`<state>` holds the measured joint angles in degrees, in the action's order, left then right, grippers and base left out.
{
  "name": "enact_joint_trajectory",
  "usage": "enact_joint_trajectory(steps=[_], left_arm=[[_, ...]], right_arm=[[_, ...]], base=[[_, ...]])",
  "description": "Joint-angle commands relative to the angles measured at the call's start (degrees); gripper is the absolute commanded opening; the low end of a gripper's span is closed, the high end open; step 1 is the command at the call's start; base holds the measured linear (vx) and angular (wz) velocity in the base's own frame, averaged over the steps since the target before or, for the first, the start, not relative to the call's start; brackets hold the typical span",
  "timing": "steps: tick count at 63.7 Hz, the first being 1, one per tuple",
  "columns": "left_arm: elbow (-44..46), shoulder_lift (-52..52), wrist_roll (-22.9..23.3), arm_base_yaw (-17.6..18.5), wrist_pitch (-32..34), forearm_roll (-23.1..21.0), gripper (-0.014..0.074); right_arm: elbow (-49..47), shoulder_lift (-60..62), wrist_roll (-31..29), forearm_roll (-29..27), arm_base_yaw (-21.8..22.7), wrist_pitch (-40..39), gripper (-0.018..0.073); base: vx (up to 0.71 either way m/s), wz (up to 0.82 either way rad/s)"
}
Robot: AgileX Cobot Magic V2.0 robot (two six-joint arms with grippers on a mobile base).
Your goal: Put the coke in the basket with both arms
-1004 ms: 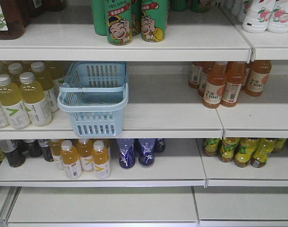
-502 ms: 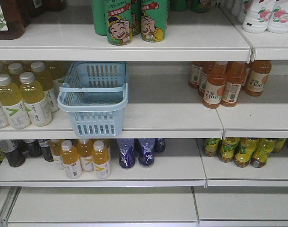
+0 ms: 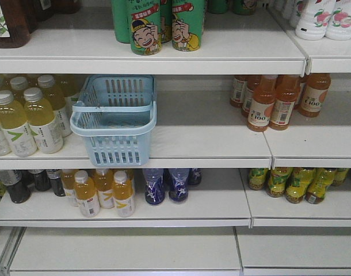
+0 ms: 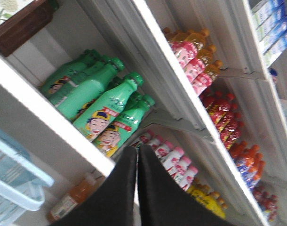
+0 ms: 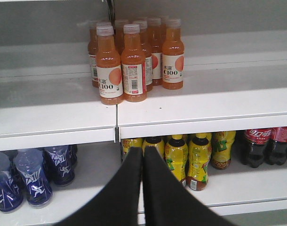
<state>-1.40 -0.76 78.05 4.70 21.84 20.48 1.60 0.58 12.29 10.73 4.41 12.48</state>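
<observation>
The pale blue slotted plastic basket [image 3: 118, 150] was seen left of centre in the front view, on the middle shelf [image 3: 210, 144]. The coke [image 5: 258, 143], small dark plastic bottles with red labels, was found at the lower right of the right wrist view. The black left gripper [image 4: 137, 153] and the black right gripper [image 5: 142, 153] were each closed, fingers pressed together.

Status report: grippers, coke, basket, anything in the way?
Left gripper and right gripper shut, empty. Red-labelled plastic cola bottles on lower shelf, untouched. Pale blue slotted plastic basket empty, middle shelf. Yellow-labelled bottles beside cola.
</observation>
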Motion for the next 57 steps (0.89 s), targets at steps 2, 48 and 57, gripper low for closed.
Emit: enact_joint_trajectory(steps=[2, 48, 57], left_arm=[[-0.5, -0.7, 1.1, 0.1, 6.6, -1.1, -0.0006], [31.1, 11.0, 6.7, 0.1, 4.4, 5.6, 0.0004], [33.1, 19.7, 7.0, 0.1, 7.1, 10.5, 0.0049]], right_arm=[[0.6, 1.1, -0.2, 0.4, 0.4, -3.9, -0.0005], [0.6, 1.1, -0.2, 0.4, 0.4, -3.9, -0.0005], [0.6, 1.1, -0.2, 0.4, 0.4, -3.9, -0.0005]], base=[[0.00, 0.00], [0.00, 0.00], [0.00, 0.00]])
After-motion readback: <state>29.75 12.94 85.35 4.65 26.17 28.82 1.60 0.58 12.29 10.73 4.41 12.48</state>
